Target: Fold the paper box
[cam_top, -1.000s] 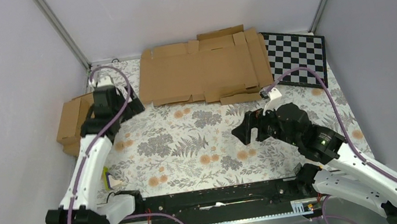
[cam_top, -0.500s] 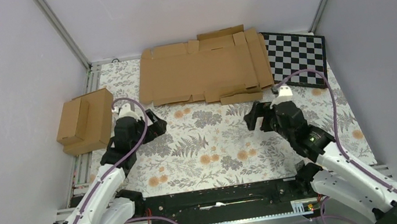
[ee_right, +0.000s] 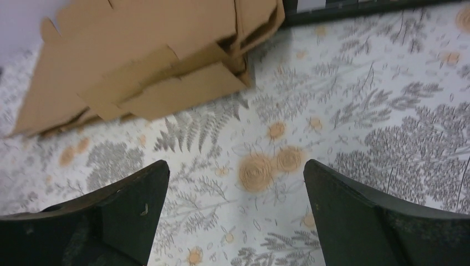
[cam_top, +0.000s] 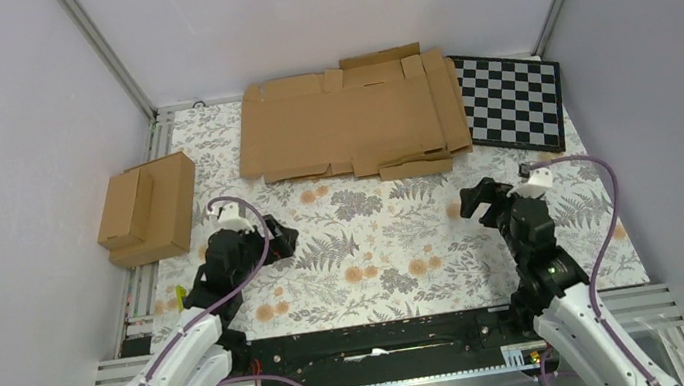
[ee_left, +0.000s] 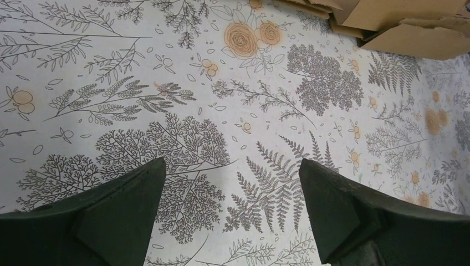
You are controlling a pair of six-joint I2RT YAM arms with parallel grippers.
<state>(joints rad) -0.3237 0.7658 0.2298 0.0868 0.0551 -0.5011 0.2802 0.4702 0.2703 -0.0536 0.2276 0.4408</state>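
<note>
The left gripper (ee_left: 230,177) hangs over the floral-patterned tablecloth (cam_top: 375,239), its fingers spread wide and holding nothing. The right gripper (ee_right: 235,183) is equally spread and empty. The flat brown cardboard box blank (cam_top: 353,119) lies at the far edge, well apart from both.

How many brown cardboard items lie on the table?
2. A flat unfolded brown cardboard stack lies at the far edge; a folded brown cardboard box sits at the left edge. The stack may hide more sheets.
</note>
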